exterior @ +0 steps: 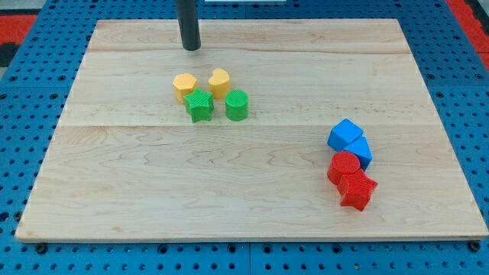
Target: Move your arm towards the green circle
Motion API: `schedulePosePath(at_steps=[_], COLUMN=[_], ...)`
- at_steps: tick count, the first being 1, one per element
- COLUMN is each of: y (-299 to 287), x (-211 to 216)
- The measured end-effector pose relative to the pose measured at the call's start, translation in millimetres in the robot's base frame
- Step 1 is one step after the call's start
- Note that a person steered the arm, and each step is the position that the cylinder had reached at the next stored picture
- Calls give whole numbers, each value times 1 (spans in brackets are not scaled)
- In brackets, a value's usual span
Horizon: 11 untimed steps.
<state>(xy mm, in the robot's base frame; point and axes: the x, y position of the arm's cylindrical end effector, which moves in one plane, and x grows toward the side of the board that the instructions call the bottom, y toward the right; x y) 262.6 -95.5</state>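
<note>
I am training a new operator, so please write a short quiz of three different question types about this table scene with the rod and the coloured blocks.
1. True or false: my tip is touching the green circle.
2. Multiple choice: which block lies right beside the green circle, on the view's left? A) the red star B) the green star C) a blue block
3. Fill in: the blue blocks and the red blocks form a cluster at the view's ______ side.

Key
1. False. My tip stands apart, nearer the view's top, above the two yellow blocks.
2. B, the green star.
3. Right: blue blocks, red circle, red star.
</note>
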Motion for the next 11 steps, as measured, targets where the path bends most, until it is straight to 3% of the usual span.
schedulePosePath(at_steps=[3, 5, 6, 8, 11], y=[4, 50, 115, 174, 168], x=[1, 23, 42, 105, 199])
